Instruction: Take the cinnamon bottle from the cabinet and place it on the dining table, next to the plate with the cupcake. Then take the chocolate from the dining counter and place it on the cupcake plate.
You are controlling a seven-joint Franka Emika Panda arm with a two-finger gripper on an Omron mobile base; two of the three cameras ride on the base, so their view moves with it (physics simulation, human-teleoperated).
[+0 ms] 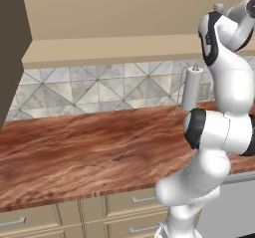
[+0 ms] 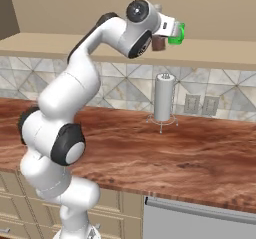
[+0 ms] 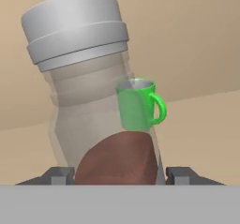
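My gripper (image 3: 115,174) is up in the cabinet (image 2: 215,3) above the wooden counter (image 2: 200,148), with its two fingers (image 3: 58,175) clamped on the lower sides of the cinnamon bottle (image 3: 89,92). The bottle is clear with a grey cap and brown powder in its lower part, and it leans to the left in the hand view. A green mug (image 3: 140,103) stands just behind it on the cabinet shelf. Below, a paper towel holder (image 2: 163,100) stands upright near the tiled backsplash (image 1: 99,90).
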